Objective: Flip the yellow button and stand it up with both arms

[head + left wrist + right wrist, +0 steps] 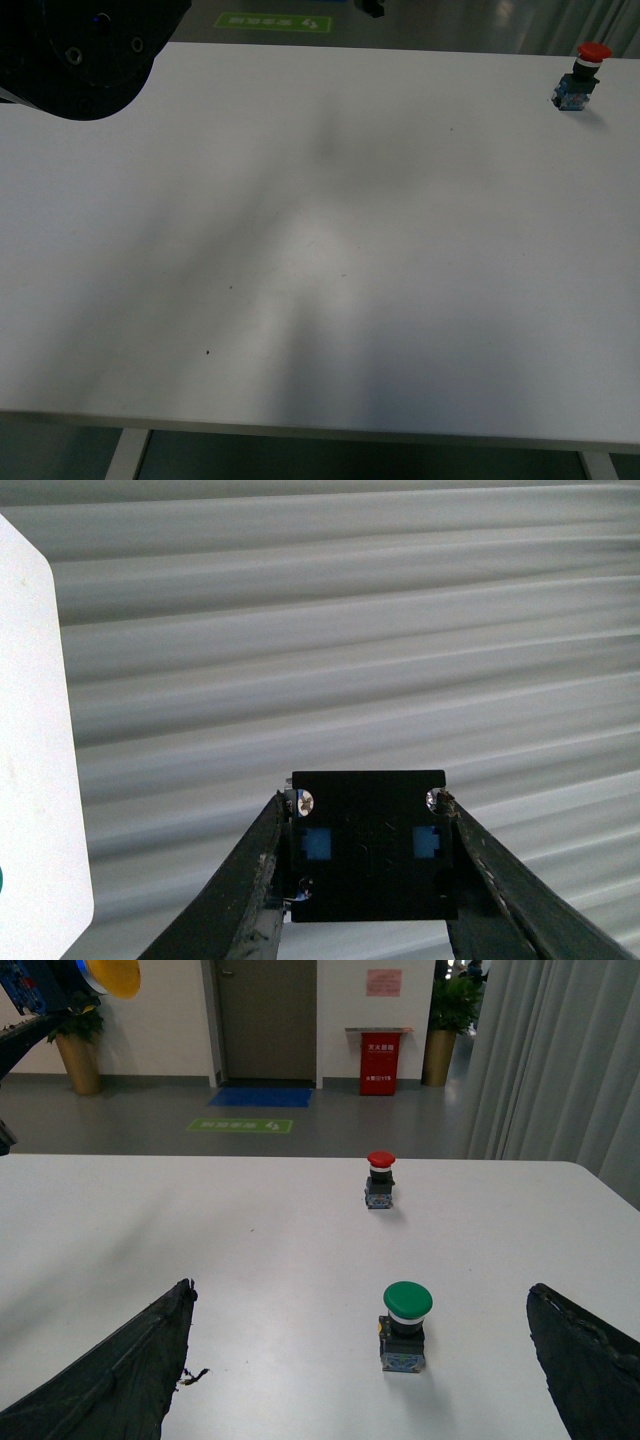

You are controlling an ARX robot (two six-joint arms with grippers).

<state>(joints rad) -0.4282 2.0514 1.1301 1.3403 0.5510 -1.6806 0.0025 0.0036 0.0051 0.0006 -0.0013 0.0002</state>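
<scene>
In the left wrist view my left gripper [366,815] is shut on the yellow button [368,860]. Only the button's black contact block shows there, with two blue windows and screws, gripped between both fingers and held up in the air. In the right wrist view the same button's yellow cap [110,975] and blue block show at the picture's upper left edge, raised well above the white table [250,1260]. My right gripper [360,1295] is open and empty, low over the table. Of my grippers, only a left fingertip shows in the front view.
A green-capped button [405,1325] stands upright on the table between my right gripper's fingers, apart from both. A red-capped button [380,1178] stands farther back; it also shows at the far right of the front view [580,78]. A black arm part [80,50] fills the front view's upper left.
</scene>
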